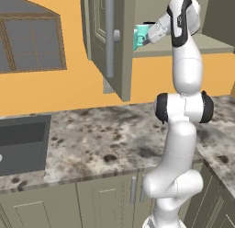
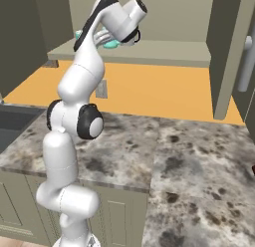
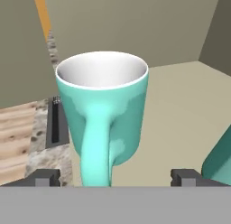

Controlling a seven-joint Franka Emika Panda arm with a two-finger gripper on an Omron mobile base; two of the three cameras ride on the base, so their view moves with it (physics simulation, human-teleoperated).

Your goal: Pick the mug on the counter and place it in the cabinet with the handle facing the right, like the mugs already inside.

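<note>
The teal mug stands upright on the cabinet shelf, near its front edge. Its loop handle points straight at the hand camera. My gripper is open: one dark fingertip sits left of the handle and the other right of it, both clear of the mug. In the left base view the mug shows just past the cabinet door, with the gripper reaching in from the right. A second teal mug peeks in at the right edge. The speckled counter lies below.
The open door's long silver bar handle hangs left of the hand. A dark sink is set into the counter at the left, below a window. Another cabinet door stands at the right.
</note>
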